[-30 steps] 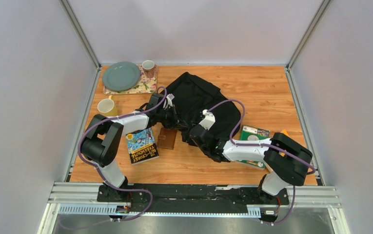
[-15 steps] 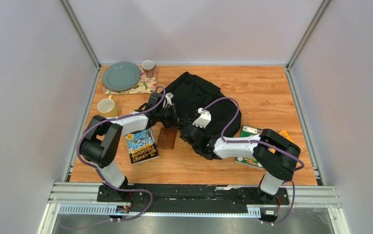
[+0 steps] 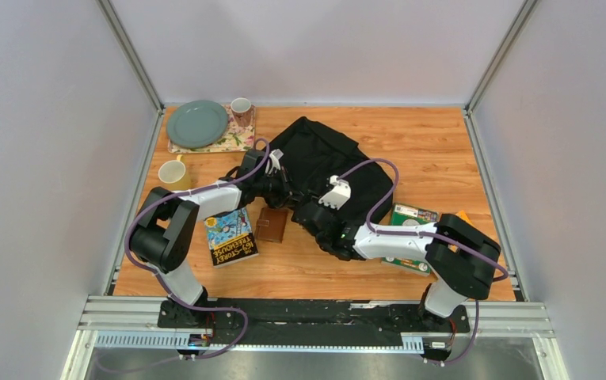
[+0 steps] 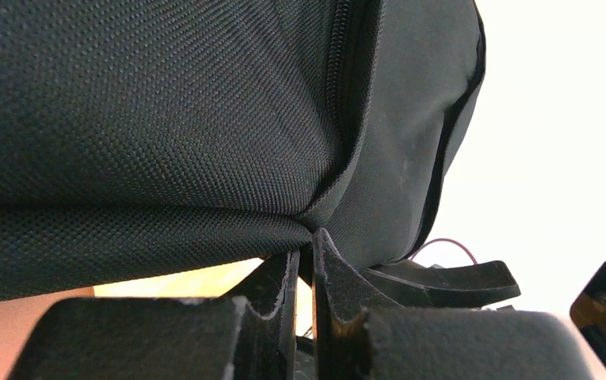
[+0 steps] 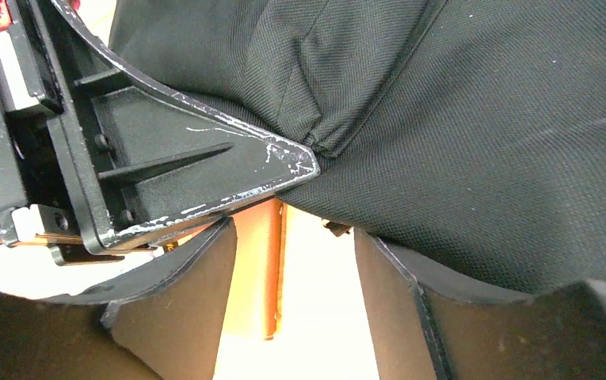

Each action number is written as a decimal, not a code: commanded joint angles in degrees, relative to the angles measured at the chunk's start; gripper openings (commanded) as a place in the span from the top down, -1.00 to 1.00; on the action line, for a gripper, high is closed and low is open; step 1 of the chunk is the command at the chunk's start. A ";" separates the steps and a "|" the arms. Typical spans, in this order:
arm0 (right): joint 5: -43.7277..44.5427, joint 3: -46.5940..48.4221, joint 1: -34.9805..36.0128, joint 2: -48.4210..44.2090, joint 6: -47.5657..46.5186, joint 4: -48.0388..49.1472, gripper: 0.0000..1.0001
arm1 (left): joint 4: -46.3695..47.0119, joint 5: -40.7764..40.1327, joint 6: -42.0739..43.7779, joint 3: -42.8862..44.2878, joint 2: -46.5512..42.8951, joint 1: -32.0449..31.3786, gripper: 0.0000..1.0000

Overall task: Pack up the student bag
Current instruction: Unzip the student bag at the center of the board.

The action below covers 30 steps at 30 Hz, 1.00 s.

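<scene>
Table: a wooden top [image 3: 434,142] with the two arm bases at its near edge.
Far-left corner: a grey-green plate [image 3: 197,123] lies on a floral placemat [image 3: 234,143], and a small pinkish mug [image 3: 241,108] stands on the mat's right end.
Left edge: a yellow mug [image 3: 173,172] stands upright, near the mat but apart from it.
Book: a paperback with a bright cover [image 3: 230,236] lies flat in front of the left arm's forearm; its title ends in "Storey Treehouse".
Left gripper [image 4: 306,257]: the jaws are drawn almost together, nipping a fold of black fabric at the bag's left edge.
Wallet: a small brown wallet [image 3: 272,225] lies flat just right of the book, close beside the bag's near-left edge.
Student bag [image 3: 323,154]: the black backpack lies slumped at mid-table, by far the largest thing there, with both grippers at its near-left side.
Right gripper [image 5: 293,237]: the jaws stand well apart with only bare table between them; the bag's fabric hangs just past the fingertips.
Right side: a green-covered flat item [image 3: 410,215], probably a book, lies partly under the right arm.
Far right: a small orange object [image 3: 462,214] shows beside it, too hidden to name.
</scene>
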 commanded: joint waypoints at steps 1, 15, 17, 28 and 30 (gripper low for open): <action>8.04 -0.89 -1.16 -2.66 3.50 -1.99 -0.26 | -1.46 4.47 0.55 1.76 -2.42 -0.40 1.00; 12.88 3.76 -1.34 3.14 -0.54 -7.00 0.20 | -3.22 5.00 2.49 2.64 -3.83 -0.40 1.00; 13.84 4.55 -1.25 4.11 -1.68 -7.78 0.24 | -3.22 5.00 3.01 2.64 -4.09 -0.40 1.00; 16.57 7.19 -1.69 5.08 -5.28 -11.48 0.82 | -4.89 5.35 4.68 2.81 -3.83 -0.40 1.00; 16.48 7.37 -1.69 4.64 -6.25 -12.18 0.99 | -5.24 5.09 5.12 2.90 -3.74 -0.40 1.00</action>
